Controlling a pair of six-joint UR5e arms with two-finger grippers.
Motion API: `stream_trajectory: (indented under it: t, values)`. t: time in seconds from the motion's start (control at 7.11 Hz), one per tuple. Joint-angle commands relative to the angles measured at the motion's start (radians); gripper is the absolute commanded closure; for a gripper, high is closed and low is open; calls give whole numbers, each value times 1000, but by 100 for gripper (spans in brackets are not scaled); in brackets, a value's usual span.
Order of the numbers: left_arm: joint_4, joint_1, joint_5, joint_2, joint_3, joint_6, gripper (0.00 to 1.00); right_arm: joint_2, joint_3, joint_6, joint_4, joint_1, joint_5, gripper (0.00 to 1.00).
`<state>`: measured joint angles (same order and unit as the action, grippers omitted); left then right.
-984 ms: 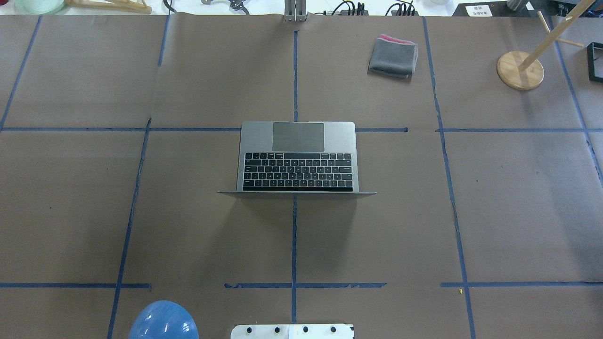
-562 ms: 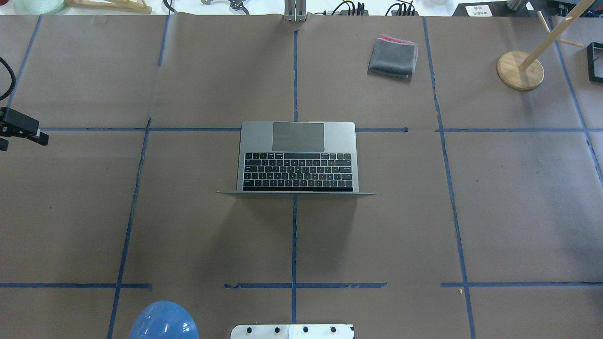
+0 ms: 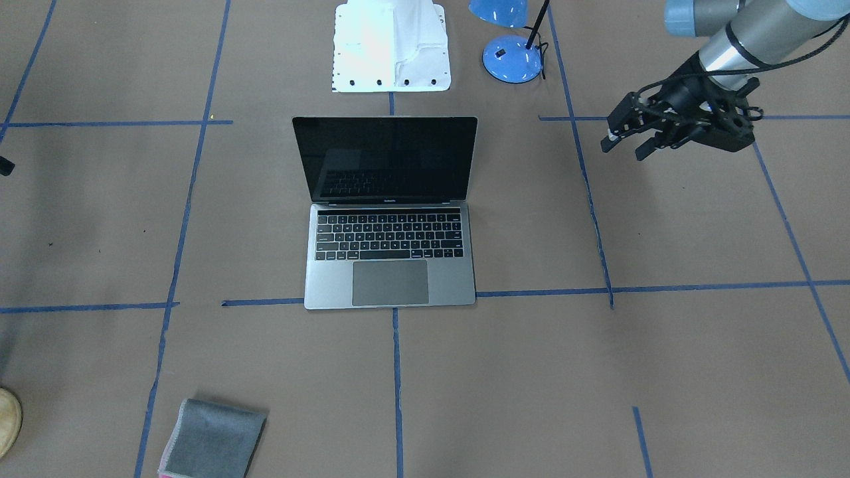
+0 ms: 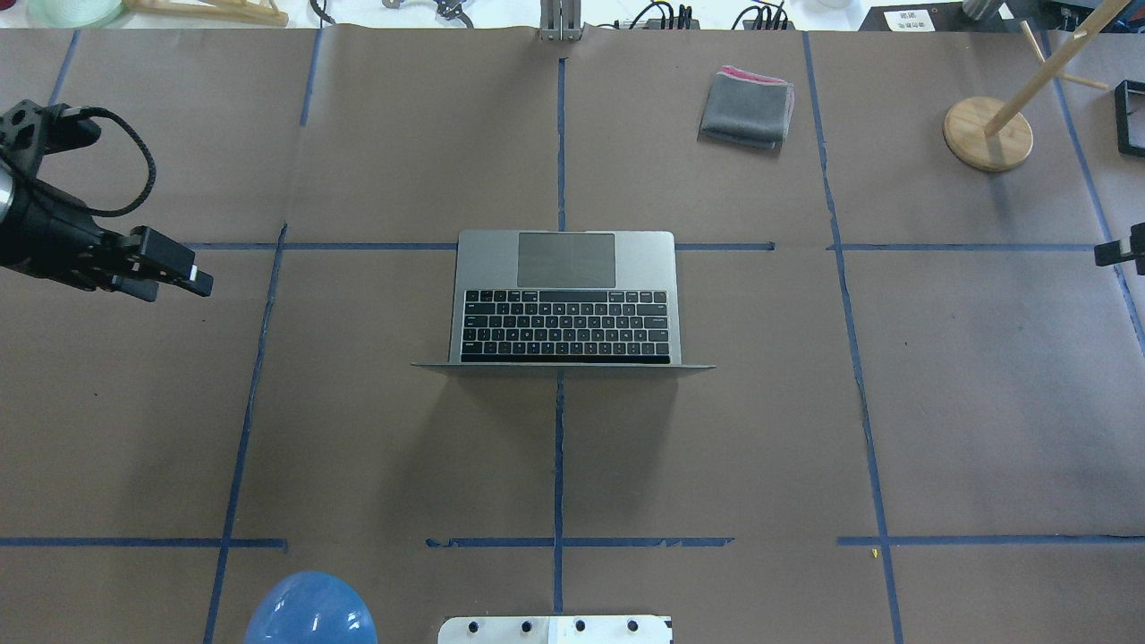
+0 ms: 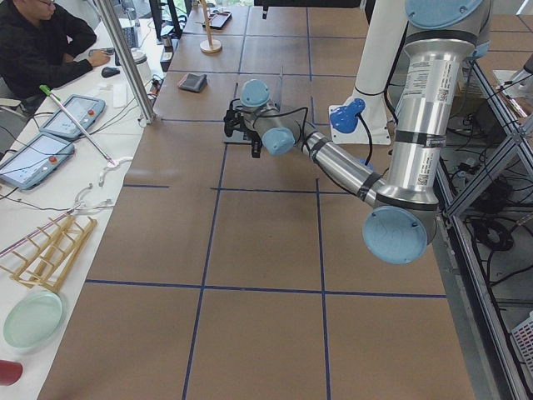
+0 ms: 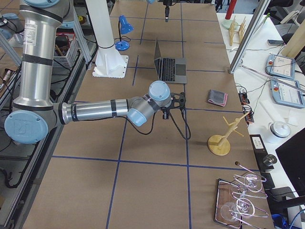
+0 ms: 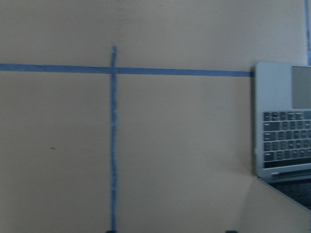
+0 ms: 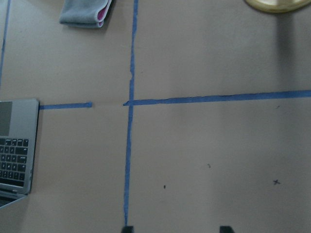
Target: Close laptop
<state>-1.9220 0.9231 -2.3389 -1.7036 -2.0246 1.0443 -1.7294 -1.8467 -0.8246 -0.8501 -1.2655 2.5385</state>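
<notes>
The laptop (image 4: 564, 304) is found open at the middle of the table (image 4: 358, 429), with its lid upright. The black screen is shown best in the front-facing view; from overhead the lid is reduced to a thin edge. The left gripper (image 3: 624, 147) is held above the table, well apart from the laptop, with its fingers spread and nothing between them. The right gripper (image 4: 1123, 250) is cut off at the overhead view's edge. Its fingertips (image 8: 128, 228) are shown wide apart and empty by its wrist camera, where a folded grey cloth (image 8: 85, 12) is also caught.
</notes>
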Motion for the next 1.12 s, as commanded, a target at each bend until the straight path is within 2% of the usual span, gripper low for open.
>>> stream_trajectory:
  t: [0.0, 0.14, 0.28, 0.42, 0.56, 0.7, 0.84, 0.98]
  values:
    - [0, -99, 65, -22, -49, 82, 83, -31, -75, -45, 36, 101, -4, 78]
    - [-2, -136, 67, -24, -63, 91, 93, -32, -103, -47, 36, 145, -6, 89]
    - [-2, -148, 67, -24, -69, 91, 98, -30, -120, -48, 36, 179, -10, 98]
    - [-2, -171, 67, -25, -74, 91, 99, -30, -150, -57, 37, 234, -53, 100]
    - [-2, -203, 73, -49, -75, 92, 99, -26, -205, -156, 37, 341, -152, 100]
    - [0, -229, 93, -57, -77, 112, 99, -21, -264, -270, 37, 501, -319, 100]
    - [0, -269, 130, -76, -77, 135, 99, -15, -301, -339, 37, 626, -449, 100]
    - [0, -286, 138, -83, -75, 140, 99, 25, -309, -397, 37, 708, -533, 100]
